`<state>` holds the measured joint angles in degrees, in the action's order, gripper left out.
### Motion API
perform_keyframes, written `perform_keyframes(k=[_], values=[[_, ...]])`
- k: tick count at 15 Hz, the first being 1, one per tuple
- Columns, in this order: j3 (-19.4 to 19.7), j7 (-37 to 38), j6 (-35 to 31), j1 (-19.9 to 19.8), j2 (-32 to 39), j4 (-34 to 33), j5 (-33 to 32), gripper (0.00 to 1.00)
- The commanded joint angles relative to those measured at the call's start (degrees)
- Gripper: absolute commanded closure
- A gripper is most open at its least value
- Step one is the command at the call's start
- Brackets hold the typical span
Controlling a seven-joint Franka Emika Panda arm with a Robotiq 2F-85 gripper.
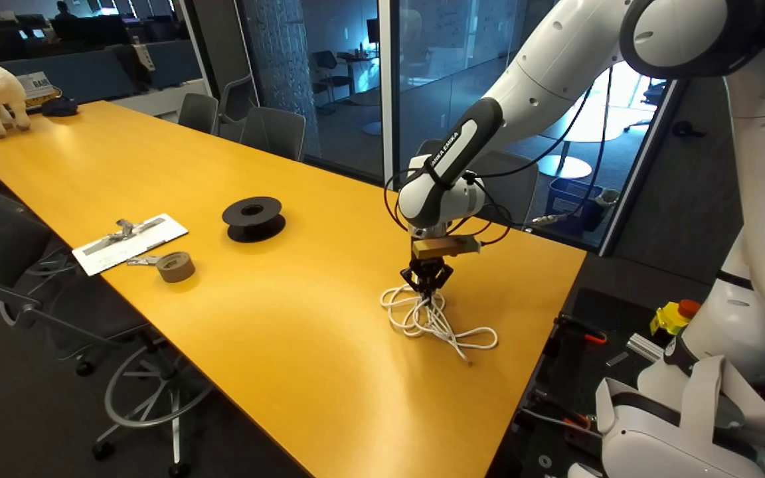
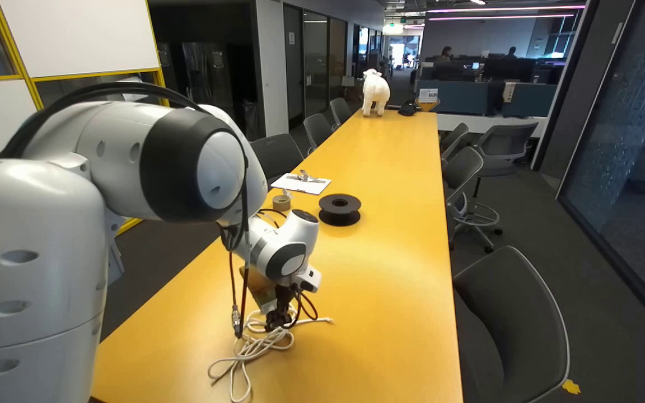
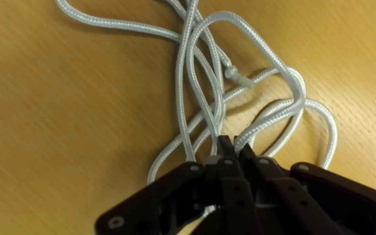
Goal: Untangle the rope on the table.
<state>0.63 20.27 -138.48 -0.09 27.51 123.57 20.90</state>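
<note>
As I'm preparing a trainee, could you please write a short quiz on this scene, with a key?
1. Multiple choice: the gripper is closed on (a) the clipboard, (b) the rope, (c) the toy animal.
2. True or false: the rope is drawn out in one straight line.
3. Short answer: what round black thing stands on the table near the brown tape?
Key: 1, b, as the wrist view shows; 2, false, it lies bunched in loops; 3, the spool.
</note>
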Motion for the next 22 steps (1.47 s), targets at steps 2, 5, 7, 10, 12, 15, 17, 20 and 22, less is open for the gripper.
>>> perform_keyframes(k=[2, 5, 7, 10, 12, 15, 17, 20, 22], values=[[2.3, 0.3, 3.2, -0.8, -0.3, -5.5, -2.6, 0.98], [3.3, 0.3, 5.4, -1.2, 0.5, -10.8, -4.3, 0.98], [3.7, 0.5, 8.0, -1.4, 0.9, -16.0, -5.5, 0.98], [3.4, 0.6, 13.1, -1.5, 2.3, -26.2, -6.8, 0.98], [3.2, 1.2, 15.8, -1.0, 3.4, -33.0, -7.7, 0.98], [2.5, 1.4, 18.8, -0.4, 5.5, -42.7, -8.5, 0.98], [2.1, 1.7, 20.7, 0.0, 7.4, -48.7, -8.7, 0.98], [2.1, 3.2, 25.2, 0.8, 9.5, -57.1, -9.5, 0.98], [2.7, 5.1, 29.0, 1.4, 9.8, -62.7, -10.9, 0.98]])
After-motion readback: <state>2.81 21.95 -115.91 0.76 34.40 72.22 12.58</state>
